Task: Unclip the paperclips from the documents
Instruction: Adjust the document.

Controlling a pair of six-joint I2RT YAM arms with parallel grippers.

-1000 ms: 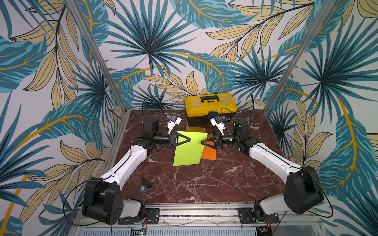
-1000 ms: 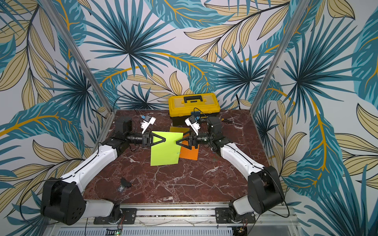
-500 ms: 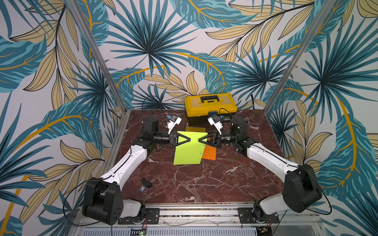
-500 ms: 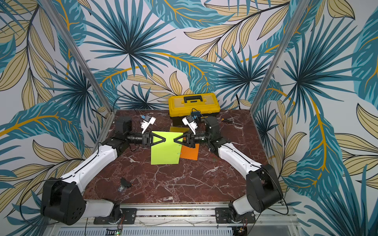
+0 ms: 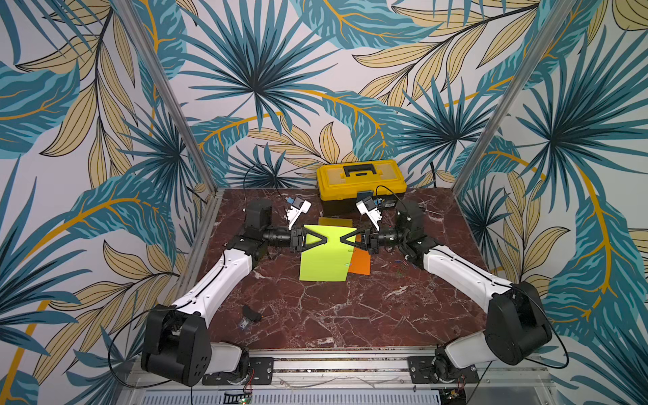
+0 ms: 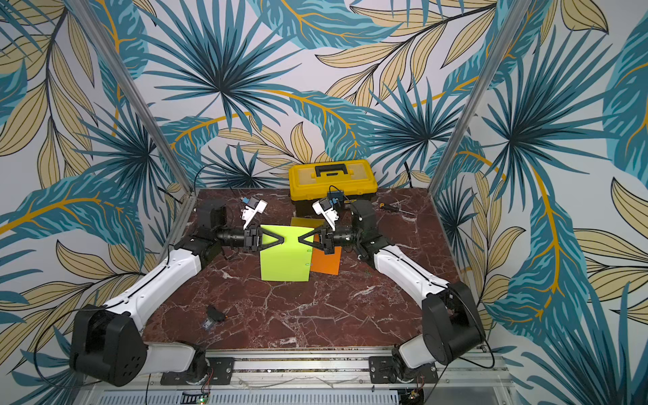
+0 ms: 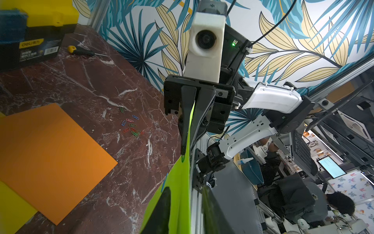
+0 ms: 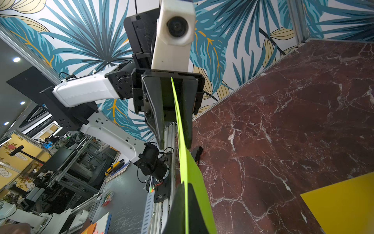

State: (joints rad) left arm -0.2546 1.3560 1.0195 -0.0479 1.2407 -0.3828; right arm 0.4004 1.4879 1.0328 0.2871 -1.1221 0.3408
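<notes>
Green sheet [image 5: 324,259] is up on edge near the middle of the table [image 5: 315,315], a touch toward 12 o'clock, with both arms at its top edge. Right gripper [image 7: 187,145] is pinched tight on that edge, and the left wrist view shows paper squeezed between its fingers. Left gripper [image 8: 175,144] has its fingers parted. The paper runs through the gap, so by my read the right side carries the sheet alone. Whether the lower edge touches the table, I cannot tell.

Two clips [image 5: 350,251] cling to the sheet's 3 o'clock edge, the upper one just below the right gripper's tip. Orange sheet [image 5: 361,263] lies flat at 3 o'clock, partly hidden behind the green one. Yellow sheet [image 5: 335,222] lies flat at 12 o'clock, in front of the toolbox [image 5: 361,182]. Loose paperclips [image 7: 131,127] are scattered further out toward 3 o'clock.

Now the handling. This paper looks featherlight and floppy, likely to sag or swing from one pinch point. The wire clips are tiny, smooth and probably slippery. Best bet is to hold the sheet close beside a clip, nip the clip's outer loop, then slide it straight off the edge. Pulling sideways risks creasing or tearing.
</notes>
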